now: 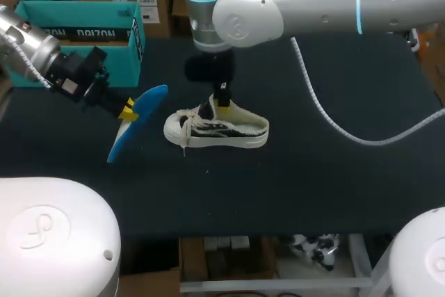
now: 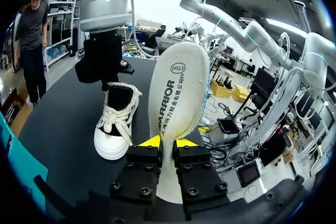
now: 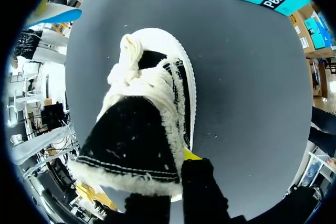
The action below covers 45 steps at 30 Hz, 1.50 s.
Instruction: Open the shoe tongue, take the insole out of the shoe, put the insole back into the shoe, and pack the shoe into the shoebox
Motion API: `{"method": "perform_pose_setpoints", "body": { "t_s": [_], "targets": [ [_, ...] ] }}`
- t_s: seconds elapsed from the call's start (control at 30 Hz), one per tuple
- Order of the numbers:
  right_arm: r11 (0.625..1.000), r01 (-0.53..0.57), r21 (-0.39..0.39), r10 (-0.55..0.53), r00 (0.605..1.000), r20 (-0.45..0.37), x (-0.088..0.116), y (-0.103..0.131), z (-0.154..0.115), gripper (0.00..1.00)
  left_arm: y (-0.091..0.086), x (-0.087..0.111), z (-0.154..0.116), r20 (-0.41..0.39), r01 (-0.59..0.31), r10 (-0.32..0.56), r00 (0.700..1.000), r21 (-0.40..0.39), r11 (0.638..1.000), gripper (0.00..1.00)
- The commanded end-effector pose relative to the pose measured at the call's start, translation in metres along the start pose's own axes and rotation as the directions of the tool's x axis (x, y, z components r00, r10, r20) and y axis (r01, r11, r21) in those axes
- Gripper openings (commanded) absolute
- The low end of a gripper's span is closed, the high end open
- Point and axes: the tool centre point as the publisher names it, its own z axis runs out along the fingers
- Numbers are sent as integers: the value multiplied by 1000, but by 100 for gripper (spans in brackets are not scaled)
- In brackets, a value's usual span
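1. From the head camera, the left arm comes in from the left. The left gripper (image 1: 127, 109) is clamped on the middle of the blue insole (image 1: 139, 126). The insole is out of the shoe (image 1: 217, 131) and held tilted in the air, just beside the toe. The white and black shoe stands on its sole mid-way across the dark table (image 1: 334, 172), toe towards the left arm. The right arm reaches in from the right, and the right gripper (image 1: 224, 104) is down at the shoe's opening. The teal shoebox (image 1: 83, 33) sits at the rear left of the table, well apart from the shoe.

2. In the left wrist view, both yellow tips pinch the insole's narrow middle from two sides. The insole stands upright ahead of the gripper, pale printed side facing the camera. The shoe is beside it on the table with its laces (image 2: 116, 121) tied, and the right gripper is just above its opening.

3. The right wrist view looks down on the shoe. The black tongue (image 3: 131, 140), edged in pale fleece, stands raised against the right gripper. I cannot tell whether it is actually grasped. The shoebox lies off beyond the toe, to one side.
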Motion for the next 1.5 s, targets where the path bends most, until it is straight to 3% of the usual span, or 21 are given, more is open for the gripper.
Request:
{"method": "perform_pose_setpoints", "body": {
  "t_s": [0.03,0.2,0.33,0.53,0.77,0.9,1.0,1.3,1.5],
  "targets": [
    [998,-53,-31,53,999,3,8,-10,-6,0,-9,-12,5,-44,-23,23,999,0,1000,0],
    [974,-198,-109,197,980,-22,20,-26,-14,0,-34,-19,13,-120,-118,119,986,19,993,0],
    [928,-328,-175,328,944,-33,33,-38,-21,0,-59,-25,21,-182,-199,202,962,36,979,0],
    [814,-506,-285,509,858,-71,53,-45,-21,0,-95,-39,36,-282,-303,314,906,83,949,0],
    [669,-648,-364,649,748,-137,68,-38,-17,0,-122,-50,49,-372,-391,415,830,143,909,0],
    [582,-710,-396,708,682,-183,72,-35,-9,0,-128,-58,53,-408,-406,440,800,172,898,0],
    [542,-735,-407,734,650,-196,74,-33,-6,0,-130,-63,55,-430,-415,453,781,185,891,0],
    [495,-768,-405,759,610,-229,56,-33,6,0,-121,-76,54,-461,-416,466,755,212,884,0],
    [495,-771,-401,758,609,-235,54,-33,7,0,-116,-78,53,-468,-415,464,752,210,885,0]
  ]
}}
